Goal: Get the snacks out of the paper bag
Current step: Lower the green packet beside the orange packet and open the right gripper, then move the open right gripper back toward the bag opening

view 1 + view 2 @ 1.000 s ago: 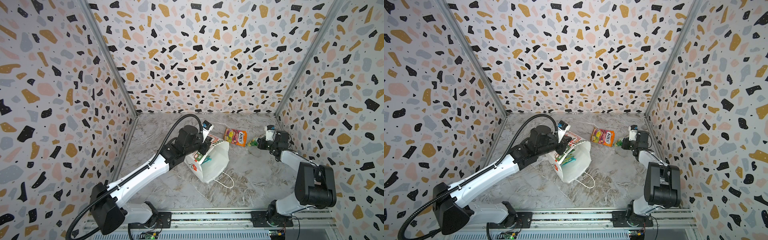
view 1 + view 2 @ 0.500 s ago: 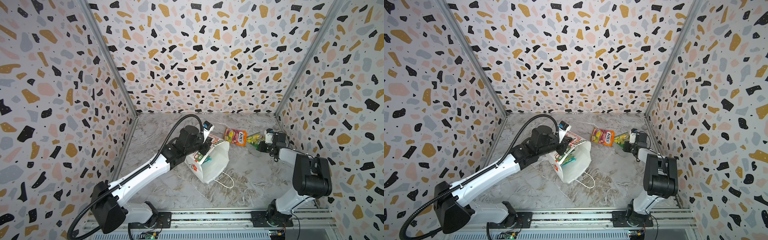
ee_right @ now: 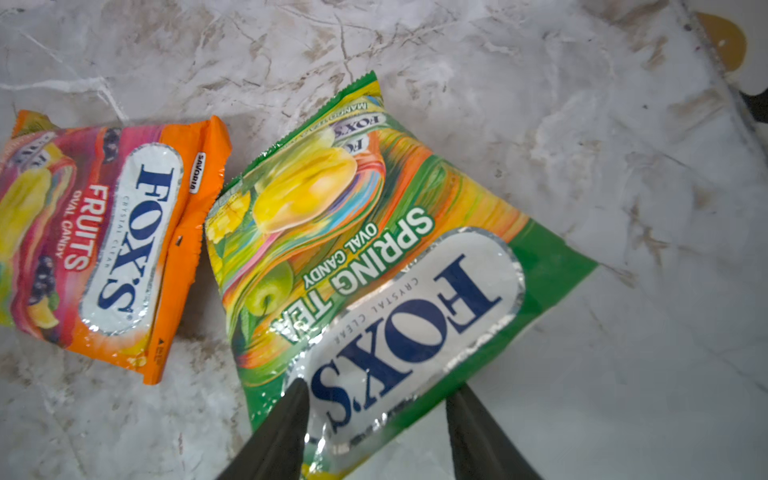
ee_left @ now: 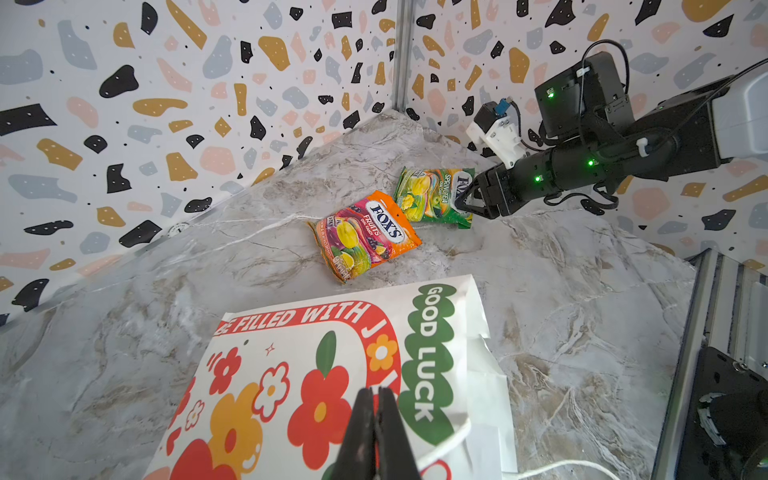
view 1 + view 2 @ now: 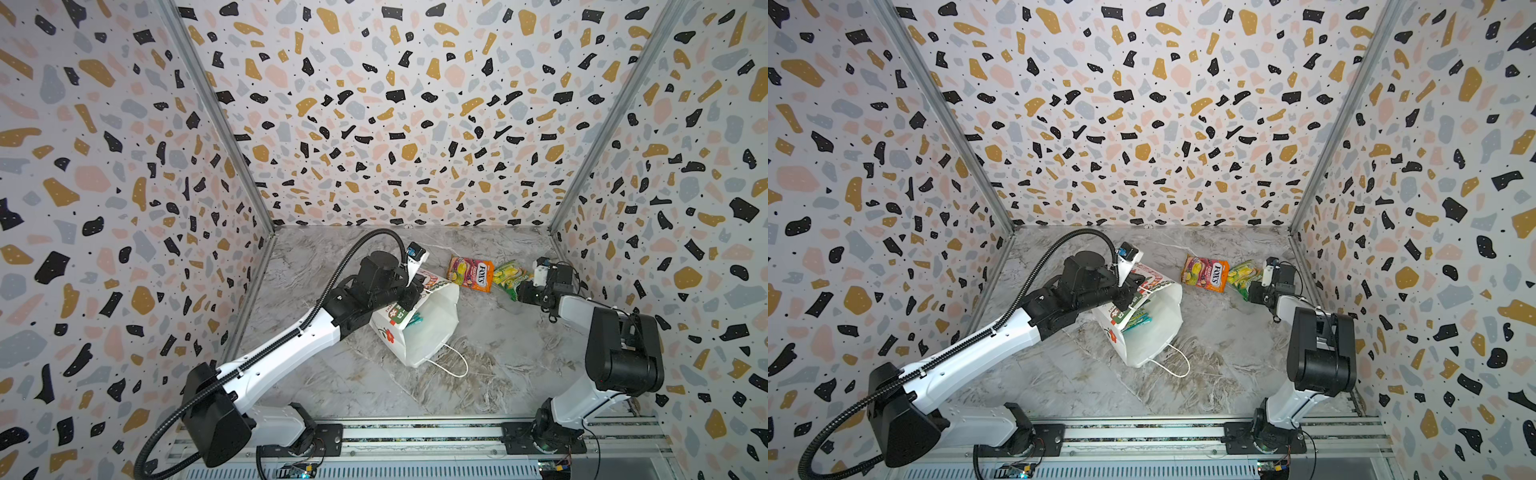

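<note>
In both top views the white paper bag [image 5: 432, 332] [image 5: 1154, 332] lies tipped over mid-table on the marble tabletop [image 5: 498, 357]. Its mouth gapes open, and teal packet ends [image 5: 415, 320] show inside. The left gripper [image 5: 411, 296] is clamped on the bag's printed rim and holds it up. Beyond the bag, towards the back right corner, the orange-pink FOX'S packet [image 5: 471, 274] and the green-yellow FOX'S packet [image 5: 511, 274] lie flat side by side. The right gripper [image 5: 517, 291] sits low at the green-yellow packet's near edge.

The left wrist view shows the left jaws pressed tight together over the bag's flower-printed panel, with a white cord handle [image 4: 457, 440] running just beside them. Farther off, the two packets rest on the marble, edges close together, and the right gripper's tips reach the green-yellow one.

In the right wrist view the right jaws stand apart, released. One dark finger [image 3: 286, 432] overlaps the green-yellow Spring Tea packet's corner and the other stands clear over the marble. The orange Fruits packet lies just left of it.
</note>
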Robot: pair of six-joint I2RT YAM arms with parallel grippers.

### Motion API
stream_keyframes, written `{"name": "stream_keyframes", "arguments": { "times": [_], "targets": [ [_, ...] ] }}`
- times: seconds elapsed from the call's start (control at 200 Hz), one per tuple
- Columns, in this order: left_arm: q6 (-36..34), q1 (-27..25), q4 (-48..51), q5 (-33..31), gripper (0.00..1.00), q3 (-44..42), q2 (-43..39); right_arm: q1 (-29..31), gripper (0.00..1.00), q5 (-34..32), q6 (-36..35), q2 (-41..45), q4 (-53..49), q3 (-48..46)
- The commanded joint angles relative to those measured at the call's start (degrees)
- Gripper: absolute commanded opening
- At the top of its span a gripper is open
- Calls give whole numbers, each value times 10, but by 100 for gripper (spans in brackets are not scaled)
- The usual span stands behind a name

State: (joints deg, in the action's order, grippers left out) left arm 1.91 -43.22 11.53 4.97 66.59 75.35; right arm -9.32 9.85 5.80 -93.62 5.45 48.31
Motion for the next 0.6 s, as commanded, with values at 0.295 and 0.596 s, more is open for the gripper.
{"name": "stream_keyframes", "arguments": {
  "times": [0.295,0.596],
  "targets": [
    [-10,-2,-10,-13,0,21,-8,1,58,121,88,214,0,-91],
    [-12,-2,-11,-19,0,19,-14,105,58,219,124,371,13,-139]
  ]
}}
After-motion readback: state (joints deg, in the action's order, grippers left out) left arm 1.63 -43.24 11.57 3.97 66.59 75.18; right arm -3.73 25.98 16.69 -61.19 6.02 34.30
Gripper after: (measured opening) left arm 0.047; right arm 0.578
